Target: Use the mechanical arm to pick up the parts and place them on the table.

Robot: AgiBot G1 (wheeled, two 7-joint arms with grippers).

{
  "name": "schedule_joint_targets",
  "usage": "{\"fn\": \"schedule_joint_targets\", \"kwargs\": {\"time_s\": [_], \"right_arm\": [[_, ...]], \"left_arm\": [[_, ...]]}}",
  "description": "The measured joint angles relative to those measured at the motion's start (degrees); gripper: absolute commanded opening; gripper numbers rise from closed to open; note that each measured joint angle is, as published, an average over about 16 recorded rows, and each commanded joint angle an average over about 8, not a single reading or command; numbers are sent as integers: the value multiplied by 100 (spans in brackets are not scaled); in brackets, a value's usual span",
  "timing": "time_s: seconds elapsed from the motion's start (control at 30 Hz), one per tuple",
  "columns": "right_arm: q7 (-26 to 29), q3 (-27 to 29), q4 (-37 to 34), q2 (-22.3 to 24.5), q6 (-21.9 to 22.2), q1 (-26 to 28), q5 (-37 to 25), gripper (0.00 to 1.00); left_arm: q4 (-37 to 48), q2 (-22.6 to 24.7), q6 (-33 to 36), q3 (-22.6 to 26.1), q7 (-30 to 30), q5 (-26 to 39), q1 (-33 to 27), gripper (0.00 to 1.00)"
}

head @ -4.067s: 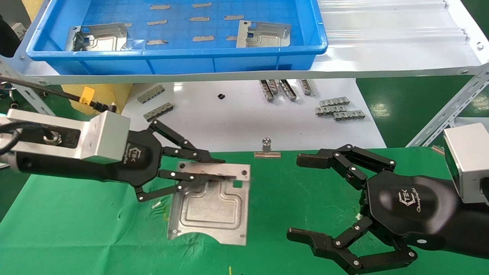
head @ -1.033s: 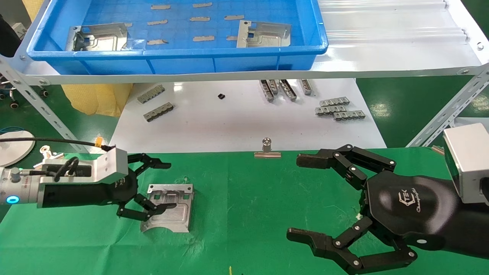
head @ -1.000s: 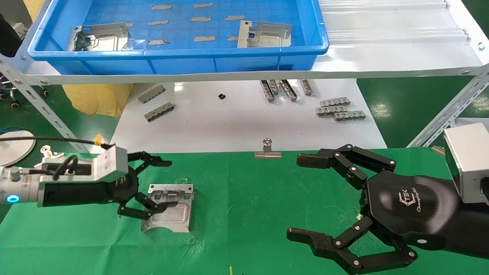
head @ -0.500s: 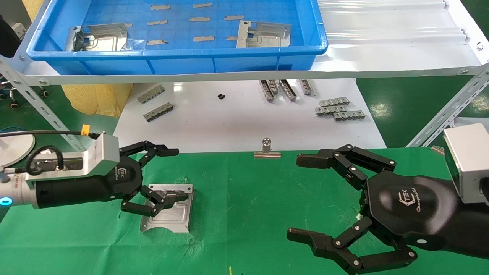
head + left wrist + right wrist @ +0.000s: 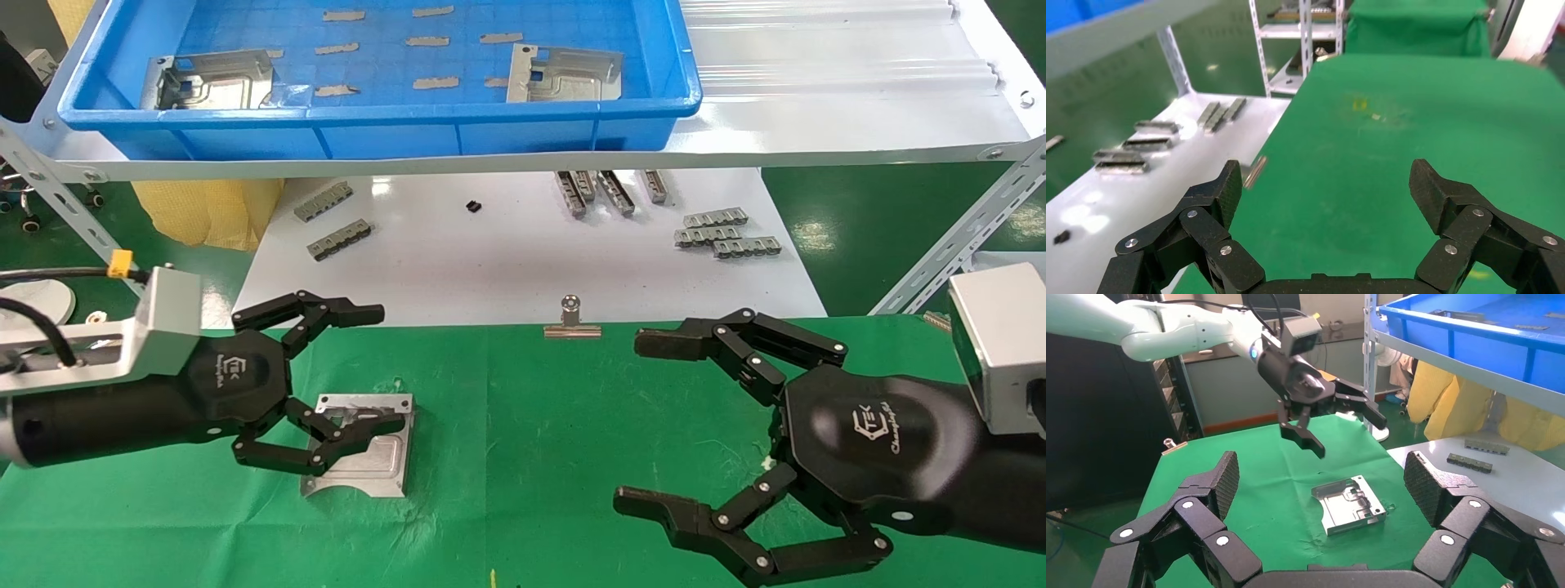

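One shiny grey metal part point(image 5: 377, 459) lies flat on the green cloth table point(image 5: 523, 425), left of centre; it also shows in the right wrist view point(image 5: 1349, 504). My left gripper point(image 5: 382, 367) is open and empty, raised well above that part, clear of it in the right wrist view point(image 5: 1346, 432). Its own view shows only cloth between the fingers point(image 5: 1229, 187). My right gripper point(image 5: 645, 420) is open and empty over the cloth at the right. Two more parts point(image 5: 214, 80) point(image 5: 564, 73) lie in the blue tray point(image 5: 376, 114) on the shelf.
A glossy white board point(image 5: 507, 261) behind the cloth carries small grey slotted strips point(image 5: 727, 231). A silver binder clip point(image 5: 572, 320) sits at the cloth's far edge. Angled shelf legs point(image 5: 956, 245) stand at both sides.
My left gripper brought the part down to the cloth at the left and let it go. Over the last second it opened wider, rose and drew back left. The right arm has not moved.
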Motion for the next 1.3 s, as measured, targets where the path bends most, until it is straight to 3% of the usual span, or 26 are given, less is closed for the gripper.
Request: {"fn": "schedule_joint_targets", "kwargs": {"time_s": [0.77, 1.3], "right_arm": [[0, 0, 0, 0, 1, 0, 0, 100], [0, 0, -1, 0, 2, -1, 1, 100]], "left_arm": [[-2802, -863, -142, -1188, -1887, -899, 1360, 100], [-3205, -990, -166, -1361, -2125, -1039, 1560, 100]]}}
